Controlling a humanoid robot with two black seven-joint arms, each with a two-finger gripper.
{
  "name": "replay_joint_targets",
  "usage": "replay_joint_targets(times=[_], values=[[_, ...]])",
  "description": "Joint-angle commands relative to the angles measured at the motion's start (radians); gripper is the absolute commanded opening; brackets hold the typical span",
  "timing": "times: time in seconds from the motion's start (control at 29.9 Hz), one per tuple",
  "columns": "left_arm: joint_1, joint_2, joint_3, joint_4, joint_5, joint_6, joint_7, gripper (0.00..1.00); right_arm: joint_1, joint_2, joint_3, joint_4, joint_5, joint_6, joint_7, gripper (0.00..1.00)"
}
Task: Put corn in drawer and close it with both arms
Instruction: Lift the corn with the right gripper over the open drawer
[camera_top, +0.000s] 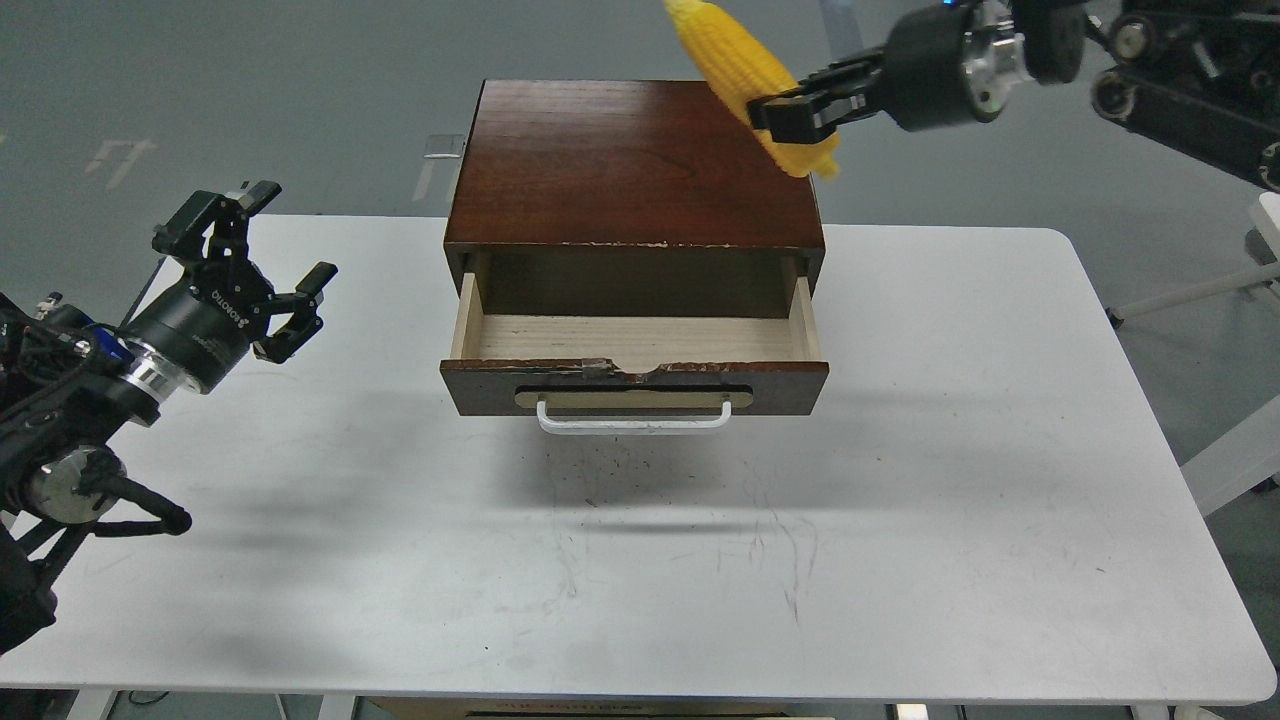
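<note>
Overhead, the right gripper (800, 110) clamps the corn (745, 80) above the back right corner of the dark wooden cabinet (630, 160), its black fingers pinched around the cob's lower third. The yellow cob hangs tilted, its stalk end pointing down toward the cabinet's right edge and its tapered tip running out of the top of the view. It touches nothing but the fingers.

Below and in front of it, the drawer (636, 345) stands pulled out from the cabinet's front, its pale wood floor bare and in plain sight. The white bar handle (634, 418) sits on a tan plate on the drawer's front, and the front's top edge is chipped near the middle.

Well to the left of the cabinet, the left gripper (268, 262) hovers above the white table (950, 500) with its fingers spread apart, holding nothing. It is well above the drawer's opening and points roughly toward the cabinet. Faint scuff marks streak the tabletop in front of the drawer.
</note>
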Motion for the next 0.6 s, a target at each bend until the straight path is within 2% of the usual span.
replay_joint_targets(times=[0.0, 0.1, 0.17, 0.27, 0.47, 0.57], values=[[0.0, 0.021, -0.001, -0.002, -0.002, 0.0, 0.0, 1.0, 0.042, 0.071, -0.012, 0.036, -0.125, -0.003, 0.002, 0.17], [0.002, 0.036, 0.001, -0.011, -0.002, 0.0, 0.0, 1.0, 0.061, 0.105, -0.018, 0.059, -0.302, -0.01, 0.002, 0.17], [0.005, 0.042, 0.001, -0.014, -0.002, 0.0, 0.0, 1.0, 0.061, 0.116, -0.024, 0.073, -0.342, -0.013, 0.002, 0.17], [0.006, 0.044, 0.001, -0.014, -0.002, 0.0, 0.0, 1.0, 0.061, 0.13, -0.05, 0.091, -0.364, -0.028, 0.002, 0.17], [0.005, 0.044, 0.001, -0.016, -0.002, 0.0, 0.0, 1.0, 0.055, 0.193, -0.174, 0.088, -0.427, -0.15, 0.002, 0.16], [0.006, 0.045, 0.001, -0.026, -0.002, 0.0, 0.0, 1.0, 0.038, 0.208, -0.194, 0.081, -0.43, -0.172, 0.002, 0.17]])
